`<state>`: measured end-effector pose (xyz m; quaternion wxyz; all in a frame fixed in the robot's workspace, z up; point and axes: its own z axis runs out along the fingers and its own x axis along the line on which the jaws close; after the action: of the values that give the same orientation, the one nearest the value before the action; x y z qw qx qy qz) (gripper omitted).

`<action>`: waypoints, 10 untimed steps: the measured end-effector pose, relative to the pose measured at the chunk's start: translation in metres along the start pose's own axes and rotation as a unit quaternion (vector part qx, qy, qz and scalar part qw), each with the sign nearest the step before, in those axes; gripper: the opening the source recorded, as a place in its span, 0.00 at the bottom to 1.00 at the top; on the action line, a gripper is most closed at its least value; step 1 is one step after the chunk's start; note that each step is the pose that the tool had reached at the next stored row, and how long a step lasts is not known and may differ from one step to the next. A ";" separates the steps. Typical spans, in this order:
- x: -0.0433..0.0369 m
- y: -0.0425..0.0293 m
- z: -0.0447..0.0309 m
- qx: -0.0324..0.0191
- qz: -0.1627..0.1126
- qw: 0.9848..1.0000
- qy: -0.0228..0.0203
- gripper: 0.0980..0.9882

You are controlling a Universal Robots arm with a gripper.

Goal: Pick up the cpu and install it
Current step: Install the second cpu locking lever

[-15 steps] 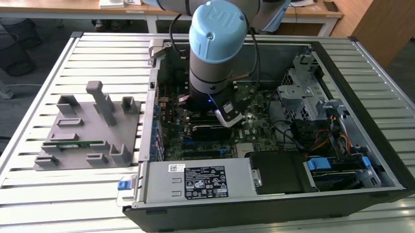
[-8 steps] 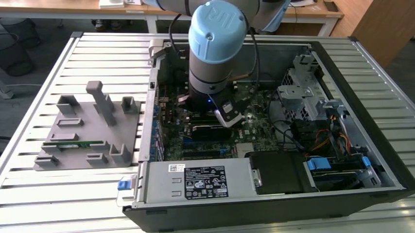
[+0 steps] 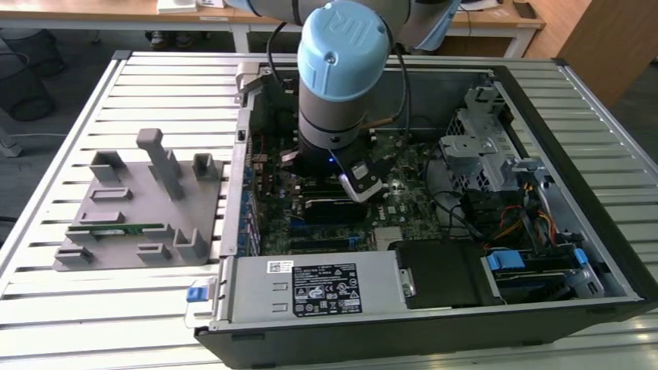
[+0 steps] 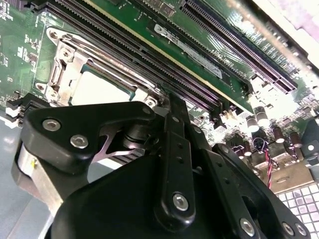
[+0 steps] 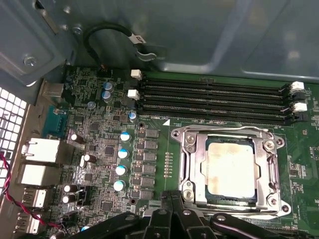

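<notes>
cpu (image 5: 230, 168): I see a silvery metal top, dull, with cloudy smears.
socket frame (image 5: 189, 164): bright bare metal, shiny to my eye.
motherboard (image 5: 154, 164): green board, slightly glossy.
gripper (image 4: 164, 164): black links, smooth and semi-gloss, with bright metal screws.
arm cap (image 3: 344, 48): pale blue plastic, smooth.
worktop (image 3: 165, 85): ribbed pale metal, matt.
fixture tray (image 3: 123, 231): I see grey matt plastic.

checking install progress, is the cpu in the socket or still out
In. The cpu lies flat inside the socket's metal frame in both wrist views, and the gripper is beside it, not gripping it.
</notes>
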<state>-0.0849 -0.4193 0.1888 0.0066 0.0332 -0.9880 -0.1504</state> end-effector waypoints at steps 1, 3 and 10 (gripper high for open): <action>0.0000 0.0000 0.0001 0.000 0.000 1.000 0.000 0.01; 0.0000 0.0000 0.0002 0.000 0.000 1.000 0.000 0.01; 0.0003 0.0016 -0.0047 -0.002 0.000 1.000 0.000 0.01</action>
<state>-0.0851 -0.4192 0.1938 0.0064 0.0331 -0.9878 -0.1522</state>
